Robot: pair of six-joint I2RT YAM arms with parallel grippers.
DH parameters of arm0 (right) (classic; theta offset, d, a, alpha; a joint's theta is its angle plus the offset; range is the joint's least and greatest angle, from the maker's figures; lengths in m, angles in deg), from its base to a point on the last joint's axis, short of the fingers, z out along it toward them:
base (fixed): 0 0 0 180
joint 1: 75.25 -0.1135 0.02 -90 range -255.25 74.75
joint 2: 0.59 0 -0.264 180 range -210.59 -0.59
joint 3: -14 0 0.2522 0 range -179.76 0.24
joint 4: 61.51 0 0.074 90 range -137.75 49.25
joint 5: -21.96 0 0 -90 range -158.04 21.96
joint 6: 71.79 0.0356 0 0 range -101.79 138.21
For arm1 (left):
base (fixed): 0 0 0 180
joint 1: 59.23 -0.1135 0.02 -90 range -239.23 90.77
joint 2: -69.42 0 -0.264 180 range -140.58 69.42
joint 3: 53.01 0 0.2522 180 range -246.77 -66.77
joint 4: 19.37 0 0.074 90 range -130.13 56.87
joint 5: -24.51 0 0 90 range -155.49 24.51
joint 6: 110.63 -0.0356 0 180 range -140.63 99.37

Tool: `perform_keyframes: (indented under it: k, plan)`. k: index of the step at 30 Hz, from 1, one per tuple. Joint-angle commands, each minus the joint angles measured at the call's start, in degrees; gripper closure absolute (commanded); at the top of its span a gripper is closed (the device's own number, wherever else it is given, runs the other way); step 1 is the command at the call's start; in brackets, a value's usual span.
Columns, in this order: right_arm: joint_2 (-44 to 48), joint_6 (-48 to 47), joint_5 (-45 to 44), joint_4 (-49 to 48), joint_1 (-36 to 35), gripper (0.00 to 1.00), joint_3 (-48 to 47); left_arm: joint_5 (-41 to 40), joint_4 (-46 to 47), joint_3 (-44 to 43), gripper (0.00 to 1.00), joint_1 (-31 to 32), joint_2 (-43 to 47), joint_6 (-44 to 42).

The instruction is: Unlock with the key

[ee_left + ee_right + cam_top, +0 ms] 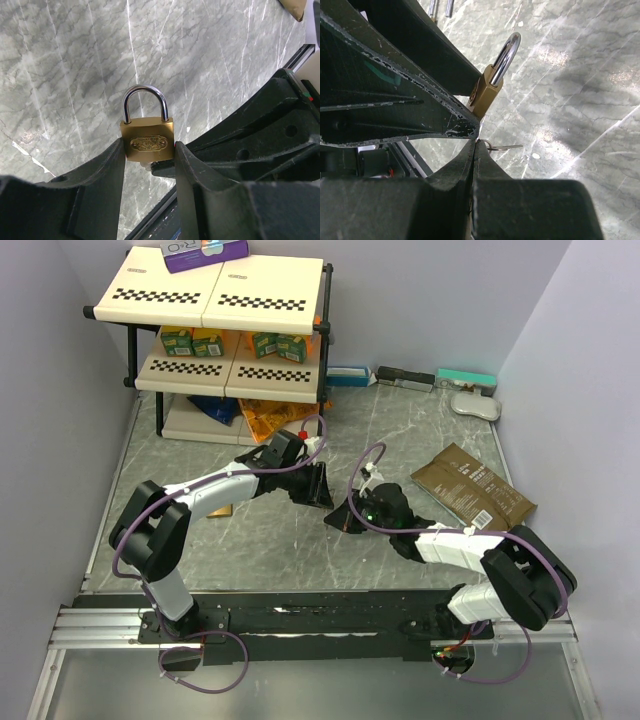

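One padlock (147, 142), one key (507, 147)

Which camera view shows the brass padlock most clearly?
The left wrist view: the padlock faces the camera, shackle closed, clamped in the left gripper. The right wrist view shows it only edge-on. In the top external view it cannot be seen.
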Motion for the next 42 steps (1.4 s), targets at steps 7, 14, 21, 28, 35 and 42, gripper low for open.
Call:
perform_keyframes:
  k: [7, 14, 21, 28, 35, 42]
  plan:
    - [-0.7, 0.7, 0.2, -3.4, 1.8, 1.00, -2.1, 1.4, 1.8, -0.6, 0.99, 0.5, 1.8, 0.7]
    - [-0.9, 0.4, 0.2, -2.8, 2.2, 1.00, -3.2, 0.4, 2.2, -0.1, 0.99, 0.9, 2.1, 0.8]
    - [0.9, -0.8, -2.4, -0.9, 2.2, 1.00, -4.2, -0.6, 3.2, 0.8, 0.99, 2.2, 2.4, 2.1]
    - [2.6, -1.6, -4.8, 0.3, 2.2, 1.00, -4.9, -0.4, 4.4, 1.6, 0.99, 2.7, 2.2, 3.4]
    - [4.8, -0.9, -6.9, -0.9, 2.4, 1.00, -3.9, -1.2, 5.2, 2.2, 0.99, 3.3, 2.7, 4.1]
    - [7.1, -0.4, -8.3, -2.4, 2.9, 1.00, -2.9, -1.3, 7.2, 3.5, 0.99, 3.5, 3.5, 5.7]
